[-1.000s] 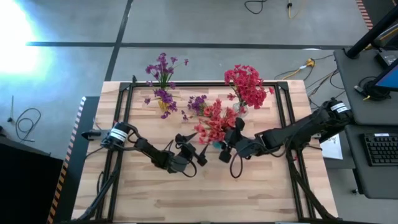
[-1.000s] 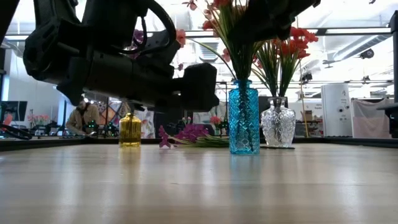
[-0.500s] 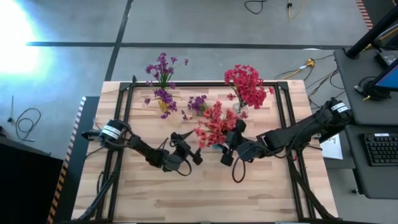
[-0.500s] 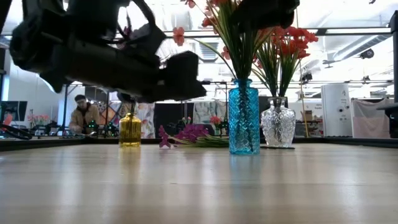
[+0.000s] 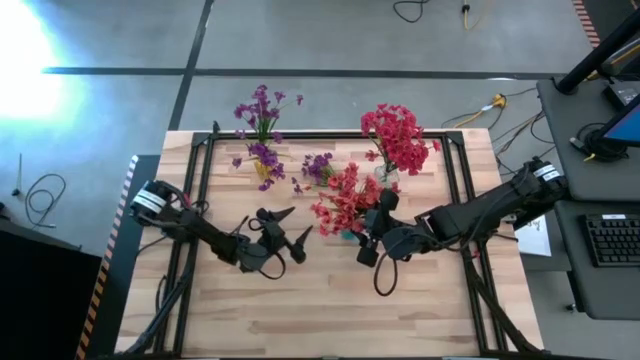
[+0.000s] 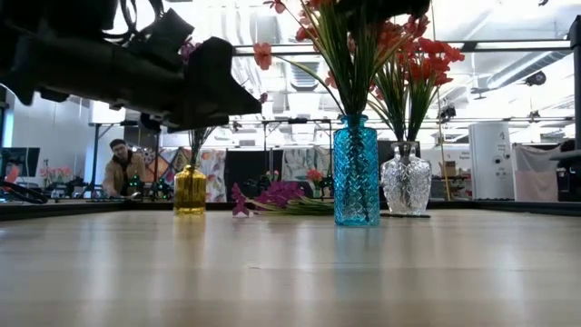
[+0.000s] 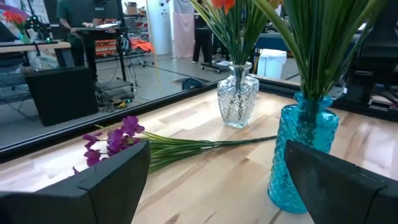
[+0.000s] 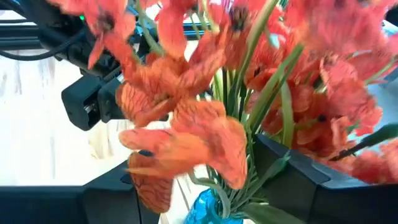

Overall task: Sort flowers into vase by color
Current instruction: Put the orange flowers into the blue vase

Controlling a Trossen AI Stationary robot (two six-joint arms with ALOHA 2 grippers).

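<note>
left gripper (image 5: 287, 231): fingers wide, empty, above desk (image 5: 300, 310)
right gripper (image 5: 372, 232): fingers part-spread around red flowers (image 5: 345, 198) standing in blue vase (image 6: 356, 171)
purple flowers (image 7: 115, 137): lying on desk, near clear vase (image 7: 237, 94)

Bright even room light, strong glare patch on floor (image 5: 25, 50) in high view, red flowers (image 8: 205, 118) blurred close to right wrist camera

Left gripper (image 5: 287, 228) hovers near table centre, fingers spread wide, pointing toward three o'clock. Right gripper (image 5: 372, 235) faces it from three o'clock, fingers parted, arm reaching toward nine o'clock.
</note>
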